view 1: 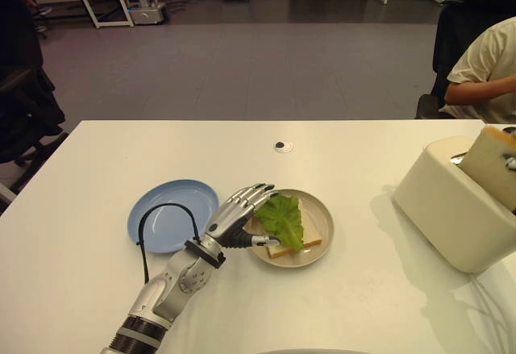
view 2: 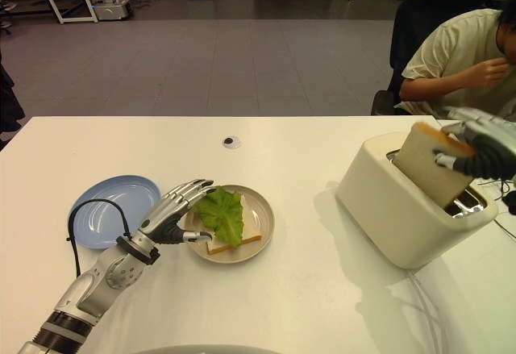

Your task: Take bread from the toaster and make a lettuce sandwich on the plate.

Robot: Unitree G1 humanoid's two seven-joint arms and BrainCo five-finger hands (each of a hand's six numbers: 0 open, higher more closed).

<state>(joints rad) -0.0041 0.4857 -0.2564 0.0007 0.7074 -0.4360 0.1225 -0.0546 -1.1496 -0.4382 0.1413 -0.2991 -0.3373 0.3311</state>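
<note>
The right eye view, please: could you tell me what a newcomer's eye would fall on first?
Probably the right robot hand at the right edge, gripping a slice of bread tilted over the slot of the cream toaster. Next, the green lettuce lying on a bottom slice on the beige plate mid-table, with the left robot hand open at its edge. A blue plate sits further left.

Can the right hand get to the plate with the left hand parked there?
Probably yes: the left hand covers only the lettuce's left edge, leaving the plate's toaster side open to the right hand and its bread slice.
</note>
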